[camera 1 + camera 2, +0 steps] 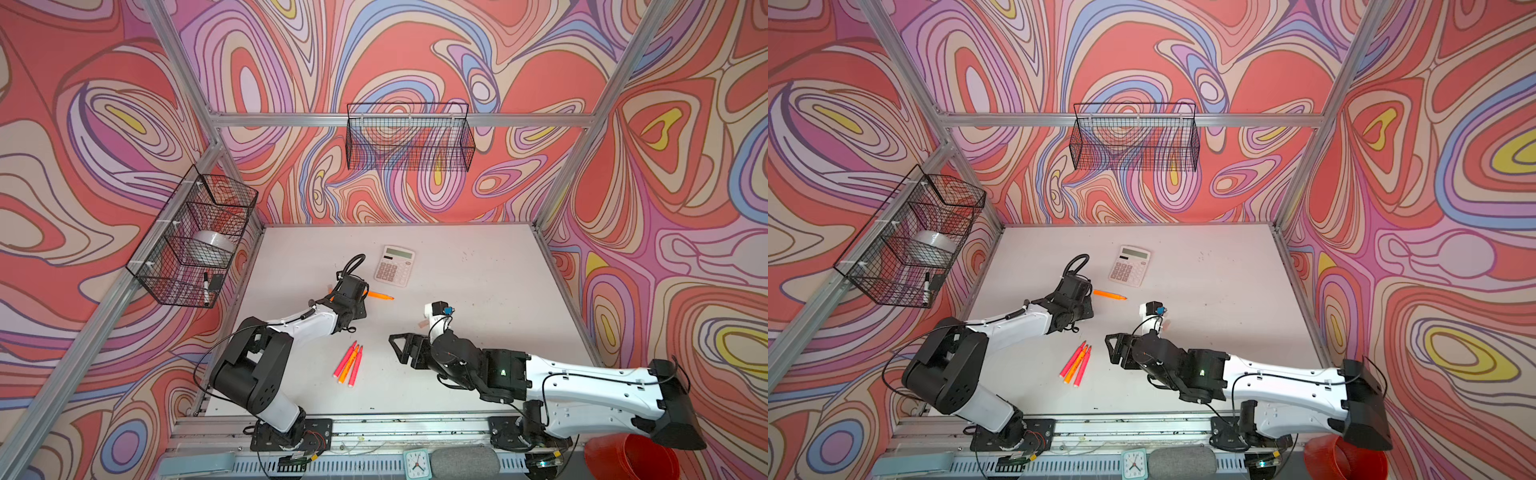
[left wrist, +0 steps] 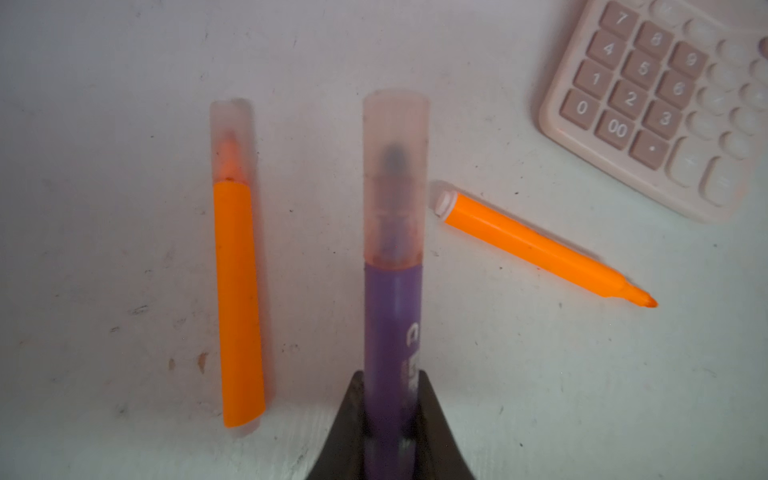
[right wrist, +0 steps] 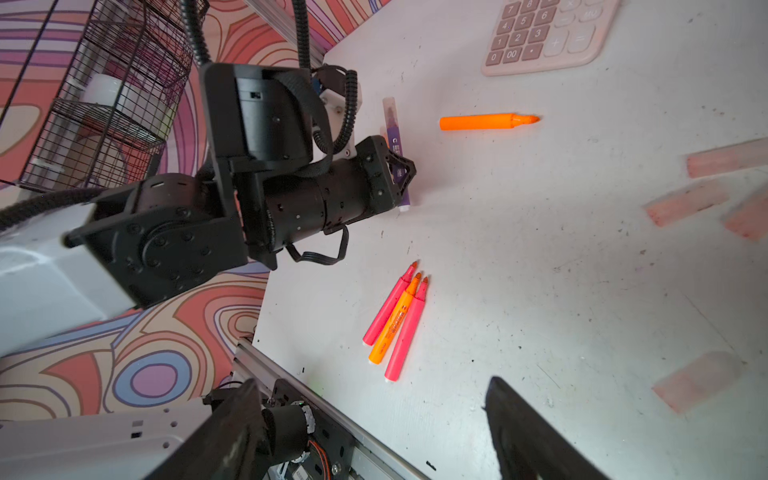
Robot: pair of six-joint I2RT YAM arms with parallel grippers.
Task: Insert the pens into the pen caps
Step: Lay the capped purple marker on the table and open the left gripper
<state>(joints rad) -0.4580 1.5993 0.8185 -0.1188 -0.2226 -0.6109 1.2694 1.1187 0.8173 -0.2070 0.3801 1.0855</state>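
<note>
My left gripper [image 2: 390,378] is shut on a purple pen [image 2: 392,324] whose tip sits inside a translucent pink pen cap [image 2: 395,174]. The right wrist view shows this grip [image 3: 399,174] low over the table. Beside it lies a capped orange pen [image 2: 239,299], and an uncapped orange pen [image 1: 380,296] lies near the calculator. Two pink pens and an orange one [image 1: 349,365] lie together, uncapped, at the front centre. My right gripper [image 3: 374,415] stands open and empty to their right. Several loose pen caps [image 3: 685,203] lie on the table, blurred, in the right wrist view.
A pink calculator [image 1: 394,266] lies at the back centre of the white table. Wire baskets hang on the left wall [image 1: 195,237] and the back wall [image 1: 409,137]. A red bucket [image 1: 623,457] and a small clock [image 1: 415,463] sit beyond the front rail.
</note>
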